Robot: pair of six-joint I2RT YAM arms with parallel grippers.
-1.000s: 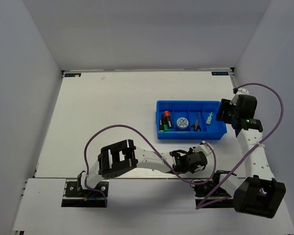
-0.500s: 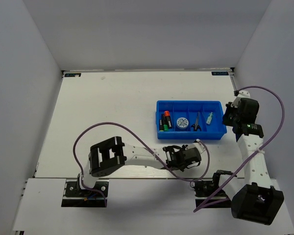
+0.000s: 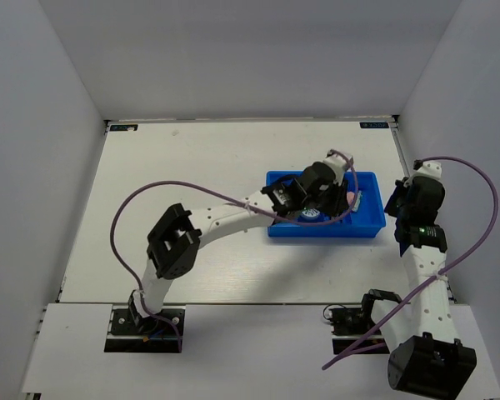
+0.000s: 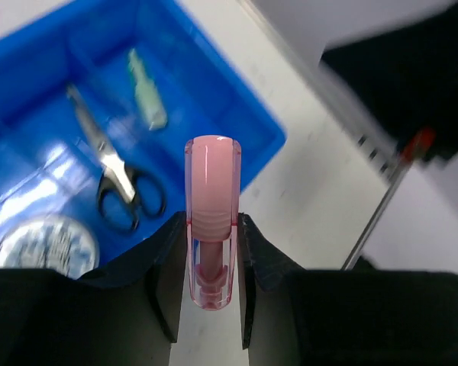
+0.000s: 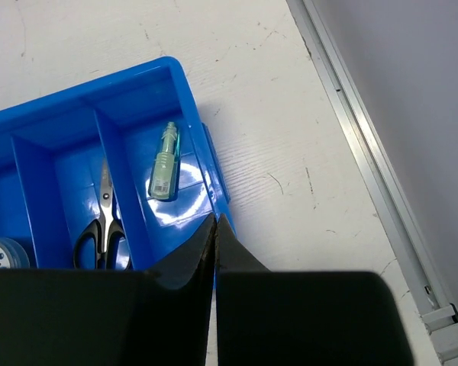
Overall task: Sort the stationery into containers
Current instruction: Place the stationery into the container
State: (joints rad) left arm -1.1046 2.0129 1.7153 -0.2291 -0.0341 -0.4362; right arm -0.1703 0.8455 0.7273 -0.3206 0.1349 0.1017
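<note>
Between the fingers of the left gripper (image 4: pixel 211 223) sits a small translucent pink piece (image 4: pixel 211 175), clamped at its lower end with its rounded tip projecting forward. The jaws stand narrow, closed on the piece. The piece hangs above the right end of the blue divided bin (image 3: pixel 279 232), near its end wall.

Bin contents visible from the wrist views:
- a pale green piece (image 5: pixel 164 164) in the rightmost compartment;
- black-handled scissors (image 5: pixel 103 217) in the next compartment;
- a round blue-and-white disc (image 4: pixel 46 245) in the compartment after that.

The left arm (image 3: pixel 225 218) reaches diagonally from its base across the table, its wrist over the bin. The right arm (image 3: pixel 425 275) stands upright at the table's right side. The right gripper (image 5: pixel 215 225) points mostly sideways beside the bin's right end wall, fingers pressed together and holding nothing; whether they touch the bin cannot be told.

The bin rests on a scuffed white table (image 3: pixel 192 183) edged by a metal rail (image 5: pixel 366 152). Plain pale walls (image 3: pixel 250 58) enclose it.
</note>
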